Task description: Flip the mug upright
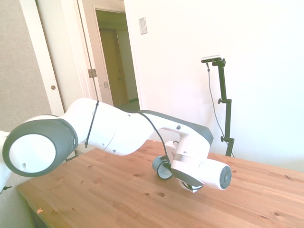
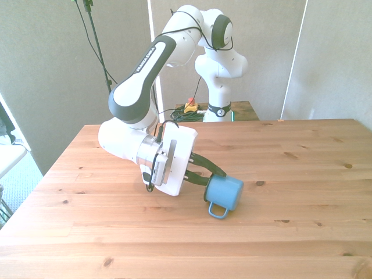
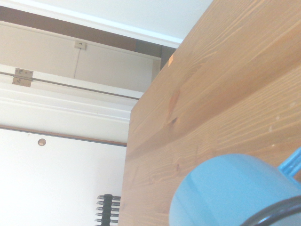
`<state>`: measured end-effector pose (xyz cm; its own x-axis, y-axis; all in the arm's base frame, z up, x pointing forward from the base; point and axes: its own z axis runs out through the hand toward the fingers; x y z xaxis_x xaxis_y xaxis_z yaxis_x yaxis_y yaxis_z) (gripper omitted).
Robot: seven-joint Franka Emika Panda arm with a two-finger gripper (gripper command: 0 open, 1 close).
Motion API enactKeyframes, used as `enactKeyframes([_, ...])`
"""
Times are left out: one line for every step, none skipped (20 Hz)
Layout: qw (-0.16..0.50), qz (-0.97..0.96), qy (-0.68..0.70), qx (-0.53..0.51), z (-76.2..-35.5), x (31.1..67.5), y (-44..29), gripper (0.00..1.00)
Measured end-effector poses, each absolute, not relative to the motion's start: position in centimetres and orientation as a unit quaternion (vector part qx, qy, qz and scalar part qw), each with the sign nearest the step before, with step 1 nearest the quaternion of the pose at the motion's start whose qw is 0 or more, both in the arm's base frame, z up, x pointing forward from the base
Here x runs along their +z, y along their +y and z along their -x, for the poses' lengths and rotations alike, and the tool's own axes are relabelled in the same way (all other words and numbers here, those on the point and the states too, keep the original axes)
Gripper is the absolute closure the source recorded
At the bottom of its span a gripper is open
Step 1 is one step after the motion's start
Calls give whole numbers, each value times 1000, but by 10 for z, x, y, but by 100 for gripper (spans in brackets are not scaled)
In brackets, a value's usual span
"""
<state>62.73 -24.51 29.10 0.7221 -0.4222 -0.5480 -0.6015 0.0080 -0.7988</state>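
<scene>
End effector [image 2: 210, 174], low and turned sideways at centre of the front view, has its fingers open at the blue mug's rim, mug tilted with handle [image 2: 217, 210] down, just over the wooden surface [image 2: 290, 174].

One light-blue enamel mug [image 2: 224, 194] with one loop handle [image 2: 217, 210] sits on one wooden table [image 2: 302, 174], and one white robot arm [image 2: 152, 64] carries one two-finger gripper [image 2: 213, 175]. At the far edge, one red-and-yellow button box [image 2: 190, 107] appears; the side view shows one open doorway [image 1: 116, 59] and one wall plate [image 1: 143, 25].
</scene>
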Motion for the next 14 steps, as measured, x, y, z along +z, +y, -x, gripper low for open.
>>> enactKeyframes([610,700,365,74,-629,290,-245,100])
enactKeyframes([610,700,364,74,-630,291,-246,100])
enactKeyframes([610,700,364,73,-631,292,-246,100])
enactKeyframes([610,700,363,73,-632,293,-247,100])
enactKeyframes([611,700,363,73,-632,295,-247,100])
enactKeyframes([612,699,362,74,-632,295,-247,100])
enactKeyframes([612,699,363,74,-632,295,-248,100])
enactKeyframes([613,698,363,74,-631,295,-249,100])
enactKeyframes([613,698,363,74,-631,295,-250,100])
enactKeyframes([613,698,363,74,-630,295,-251,100])
enactKeyframes([613,698,363,74,-630,295,-251,100])
enactKeyframes([613,698,363,74,-630,295,-251,100])
enactKeyframes([613,698,363,74,-630,295,-251,100])
enactKeyframes([613,698,363,74,-630,295,-251,100])
